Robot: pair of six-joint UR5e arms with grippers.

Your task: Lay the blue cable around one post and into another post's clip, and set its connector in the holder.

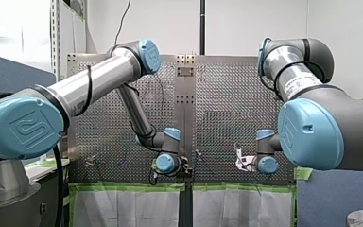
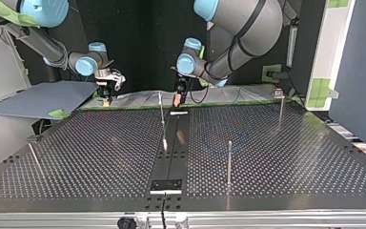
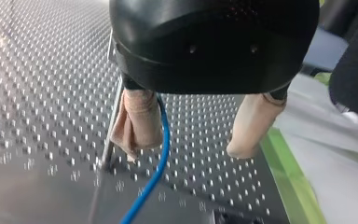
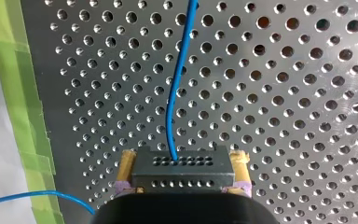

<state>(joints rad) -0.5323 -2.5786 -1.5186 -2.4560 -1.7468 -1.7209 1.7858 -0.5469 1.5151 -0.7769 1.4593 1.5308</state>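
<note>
In the left wrist view my left gripper (image 3: 189, 150) is open, its two beige fingers (image 3: 137, 123) well apart. The blue cable (image 3: 161, 158) runs down between them, close against one finger, unclamped. A thin metal post (image 3: 113, 123) stands just outside that finger. My right gripper (image 4: 184, 158) is shut on the black connector (image 4: 184, 170), yellow pads on both its sides. From the connector the blue cable (image 4: 175, 93) leads ahead over the perforated table. In the top view my left gripper (image 2: 177, 98) is near the middle post (image 2: 161, 114); my right gripper (image 2: 106, 90) hangs at the far left edge.
More posts stand at the top view's right (image 2: 229, 162), far right (image 2: 280, 112) and near left (image 2: 32, 157). A black holder block (image 2: 166, 185) sits on the dark centre strip near the front edge. Green tape (image 4: 23, 102) and white cloth border the table's far edge.
</note>
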